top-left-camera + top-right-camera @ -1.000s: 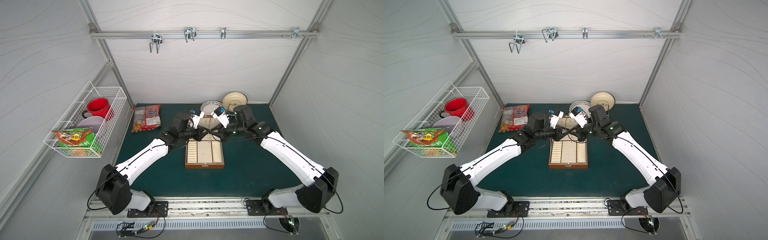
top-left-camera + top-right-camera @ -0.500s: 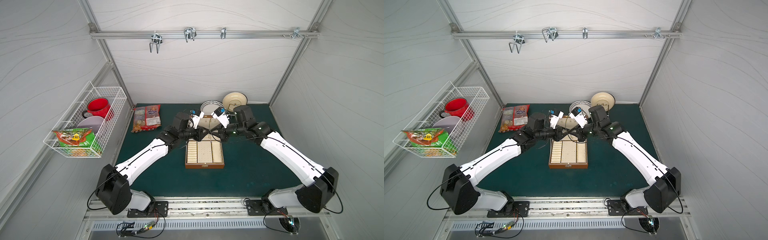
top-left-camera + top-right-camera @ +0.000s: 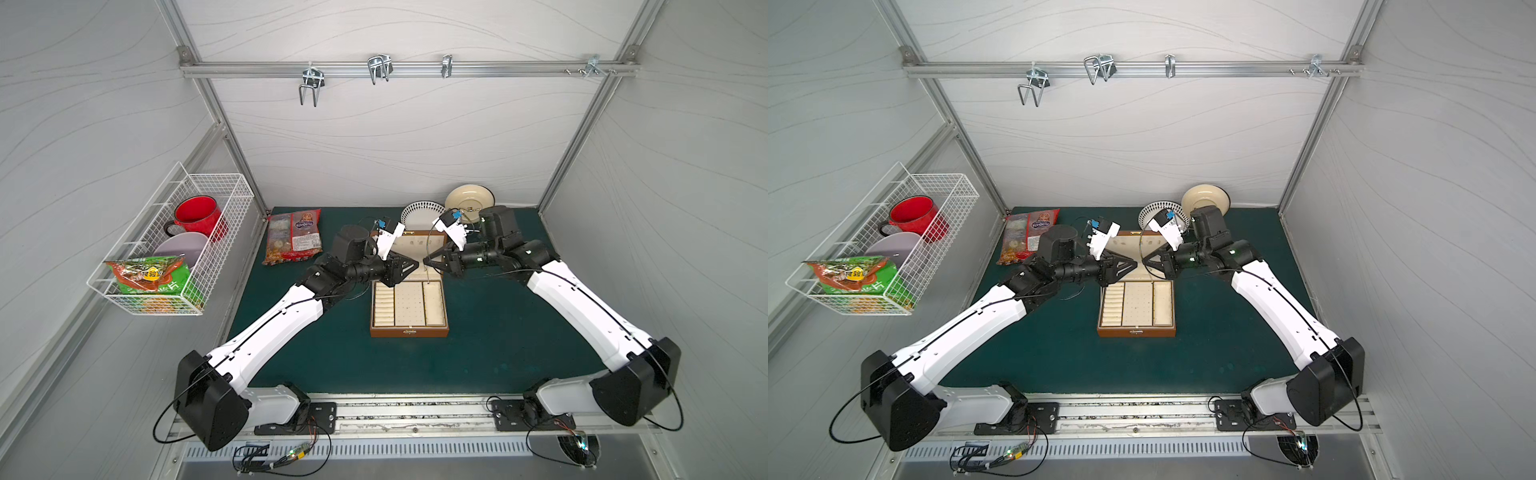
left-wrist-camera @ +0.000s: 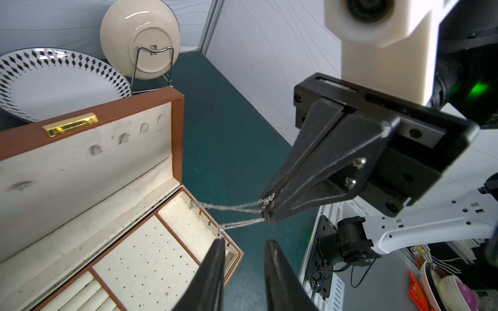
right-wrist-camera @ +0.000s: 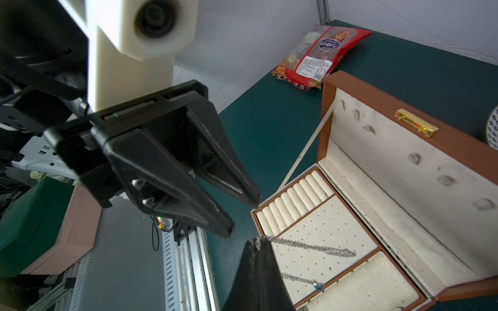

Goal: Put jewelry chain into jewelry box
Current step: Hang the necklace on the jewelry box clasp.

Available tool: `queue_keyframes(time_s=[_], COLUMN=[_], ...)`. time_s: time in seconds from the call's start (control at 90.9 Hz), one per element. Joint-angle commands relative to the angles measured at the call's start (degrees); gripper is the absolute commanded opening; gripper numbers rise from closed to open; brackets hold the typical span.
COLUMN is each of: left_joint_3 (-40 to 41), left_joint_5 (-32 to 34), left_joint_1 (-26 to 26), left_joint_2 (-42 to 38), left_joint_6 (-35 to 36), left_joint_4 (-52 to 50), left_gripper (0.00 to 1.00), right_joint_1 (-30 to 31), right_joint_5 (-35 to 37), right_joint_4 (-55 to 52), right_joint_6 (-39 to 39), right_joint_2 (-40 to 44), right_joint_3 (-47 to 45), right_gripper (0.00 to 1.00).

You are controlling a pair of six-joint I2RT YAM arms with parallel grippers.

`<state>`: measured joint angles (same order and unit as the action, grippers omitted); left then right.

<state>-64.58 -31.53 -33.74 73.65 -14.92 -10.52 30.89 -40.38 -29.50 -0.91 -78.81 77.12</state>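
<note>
The jewelry box (image 3: 409, 331) (image 3: 1136, 331) lies open mid-table, brown with a cream tray and its lid (image 4: 177, 129) (image 5: 363, 94) raised at the back. My right gripper (image 5: 257, 241) (image 4: 266, 212) (image 3: 426, 261) is shut on the thin silvery jewelry chain (image 5: 310, 246) (image 4: 231, 207). The chain hangs in two strands over the tray, a small pendant (image 5: 318, 285) at the end of one strand. Facing it from the other side, my left gripper (image 4: 245, 242) (image 5: 239, 215) (image 3: 415, 266) has its jaws apart with nothing between them, tips close to the chain's loose end.
A red snack packet (image 3: 295, 241) lies at the back left of the green mat. A patterned plate (image 3: 422, 210) and a cream bowl on a wire stand (image 3: 469, 199) sit behind the box. A wire basket (image 3: 174, 249) with a red mug hangs on the left wall.
The left gripper's jaws have parted and let go of the chain. The right gripper still pinches it. Both arms have shifted slightly apart.
</note>
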Motion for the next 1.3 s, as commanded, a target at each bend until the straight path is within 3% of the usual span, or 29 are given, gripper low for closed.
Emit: queue_keyframes(time_s=[0.0, 1.288], left_joint_3=[-0.57, -0.84], left_joint_5=[-3.53, -4.79], left_joint_1=[0.13, -1.24], left_joint_2=[0.07, 3.78], left_joint_6=[1.62, 1.12], left_joint_4=[2.74, 6.67], left_gripper=[0.30, 0.25], right_joint_1=[-0.21, -0.45], right_joint_5=[-3.47, -5.58], right_joint_4=[-1.52, -0.61], right_joint_6=[0.47, 2.88], right_joint_2=[1.59, 1.77], right_joint_3=[2.09, 2.16], right_gripper=[0.00, 0.00])
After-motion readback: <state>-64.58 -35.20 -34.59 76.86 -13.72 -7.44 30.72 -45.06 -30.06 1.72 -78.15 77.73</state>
